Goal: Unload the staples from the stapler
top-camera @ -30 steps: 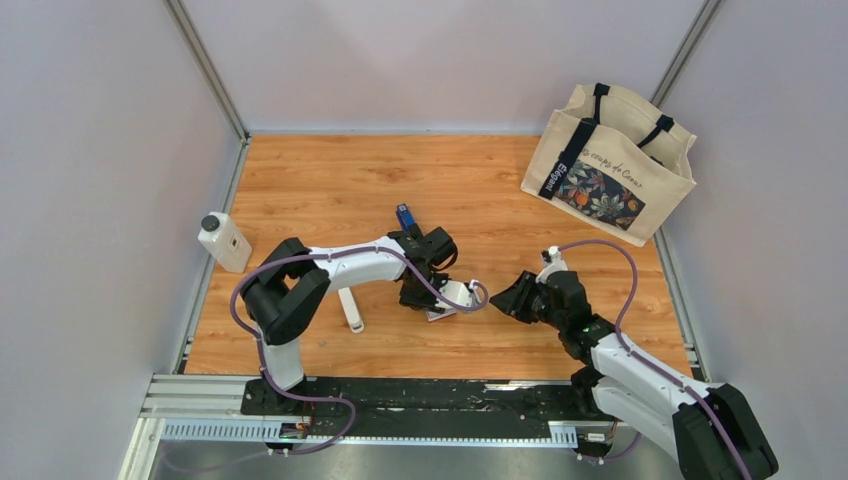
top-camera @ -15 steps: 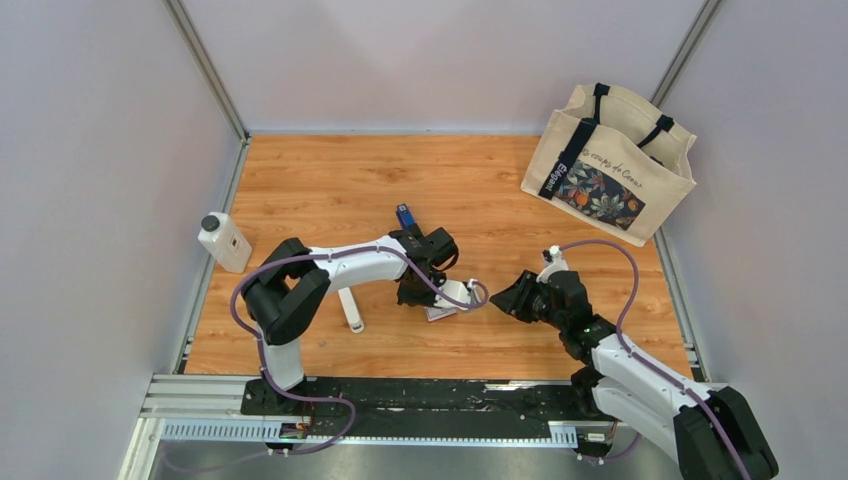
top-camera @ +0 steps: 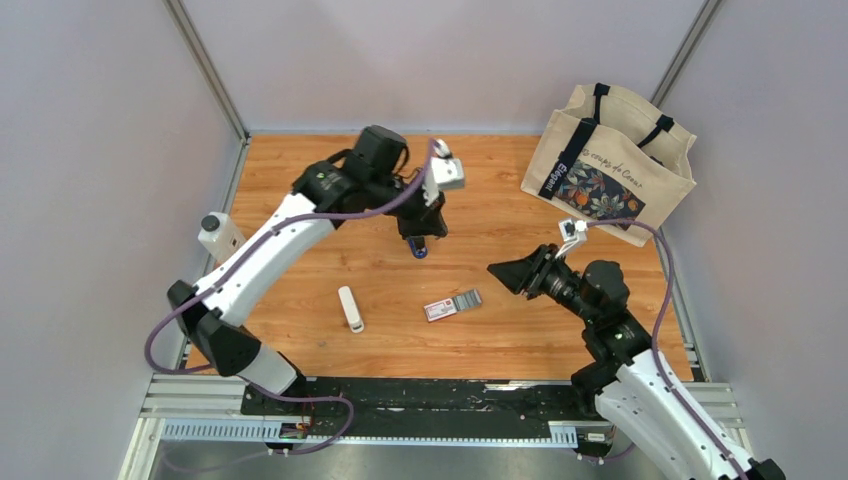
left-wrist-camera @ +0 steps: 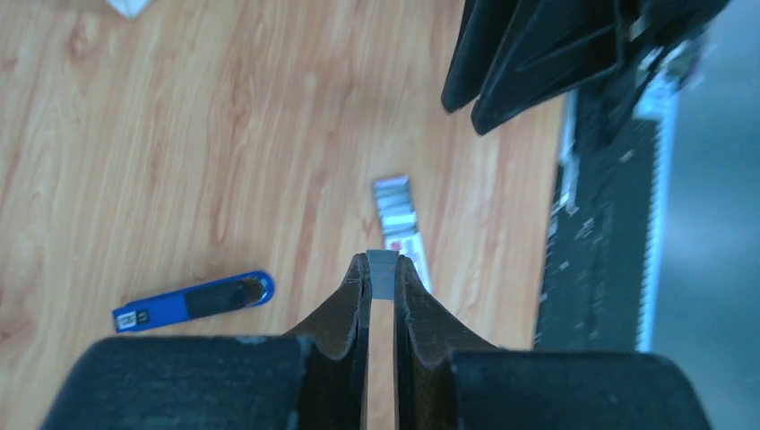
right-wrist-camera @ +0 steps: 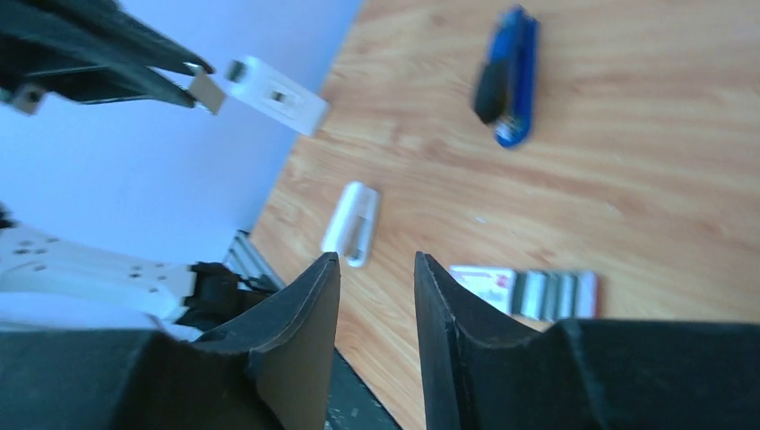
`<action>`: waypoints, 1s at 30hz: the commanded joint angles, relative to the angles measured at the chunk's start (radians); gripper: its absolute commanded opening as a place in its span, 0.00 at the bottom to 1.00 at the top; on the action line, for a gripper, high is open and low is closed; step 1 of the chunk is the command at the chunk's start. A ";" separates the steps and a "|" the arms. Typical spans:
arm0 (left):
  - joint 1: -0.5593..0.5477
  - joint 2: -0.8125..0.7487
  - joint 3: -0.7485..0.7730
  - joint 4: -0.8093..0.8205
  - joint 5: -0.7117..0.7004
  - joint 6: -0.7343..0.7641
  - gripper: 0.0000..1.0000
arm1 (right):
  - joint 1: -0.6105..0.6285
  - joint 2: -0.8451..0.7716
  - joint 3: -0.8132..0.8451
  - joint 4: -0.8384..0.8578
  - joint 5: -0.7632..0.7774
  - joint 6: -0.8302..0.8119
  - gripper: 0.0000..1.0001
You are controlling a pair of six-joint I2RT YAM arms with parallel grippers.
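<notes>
The blue stapler (left-wrist-camera: pixel 193 302) lies on the wooden table, its black part lifted a little in the right wrist view (right-wrist-camera: pixel 511 76). From above only its blue tip (top-camera: pixel 418 249) shows under my left gripper (top-camera: pixel 419 233). That gripper (left-wrist-camera: pixel 383 262) is raised over the table and shut on a short grey strip of staples (left-wrist-camera: pixel 384 271), which sticks out between its tips and also shows from the right wrist (right-wrist-camera: pixel 208 92). My right gripper (top-camera: pixel 497 272) hangs open and empty (right-wrist-camera: pixel 376 258) to the right of the staple box.
A small box with rows of staples (top-camera: pixel 452 305) lies mid-table (left-wrist-camera: pixel 399 215) (right-wrist-camera: pixel 524 291). A white oblong stick (top-camera: pixel 349 308) lies left of it. A white bottle (top-camera: pixel 224 240) stands at the left edge and a tote bag (top-camera: pixel 610 165) at the back right.
My left arm has risen from the staple box and swung toward the back, over the stapler, its jaws now shut on a strip. My right gripper lifted clearly.
</notes>
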 commanded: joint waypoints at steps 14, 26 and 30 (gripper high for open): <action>0.166 -0.229 -0.459 1.199 0.640 -1.347 0.08 | 0.064 0.202 0.323 0.420 -0.351 0.156 0.54; 0.175 -0.229 -0.502 1.284 0.620 -1.409 0.08 | 0.130 0.236 0.340 0.417 -0.281 0.120 0.48; 0.175 -0.235 -0.502 1.253 0.608 -1.372 0.09 | 0.132 0.237 0.338 0.419 -0.247 0.114 0.45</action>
